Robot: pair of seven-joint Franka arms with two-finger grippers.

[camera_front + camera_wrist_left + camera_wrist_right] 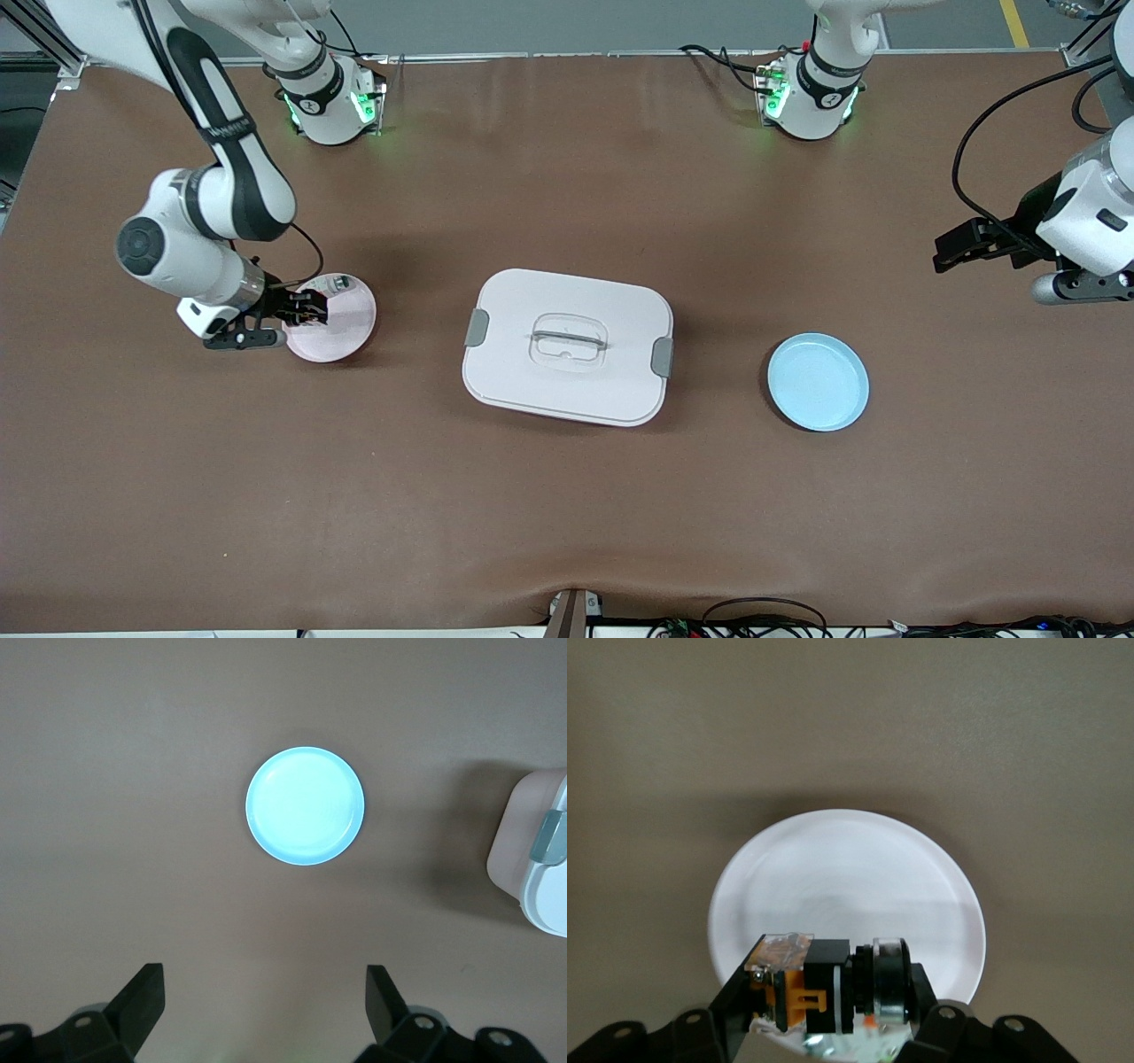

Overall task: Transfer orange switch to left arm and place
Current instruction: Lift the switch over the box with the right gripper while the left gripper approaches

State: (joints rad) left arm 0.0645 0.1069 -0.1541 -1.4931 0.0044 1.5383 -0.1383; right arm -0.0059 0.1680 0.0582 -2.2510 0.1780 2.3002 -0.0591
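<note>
Where the pink plate [341,332] lies toward the right arm's end of the bench [567,496], the orange switch [806,992] sits clamped between the closed fingers of the right pincer [310,308] over that plate. The white box [567,346] stands mid-bench, the blue plate [817,382] beside it. The left pincer [266,1010] waits, spread wide and empty, above the bench near the blue plate.

A brown table [567,496] fills the view under even light; grey floor [620,22] shows above it, cables [762,616] along its near edge.
</note>
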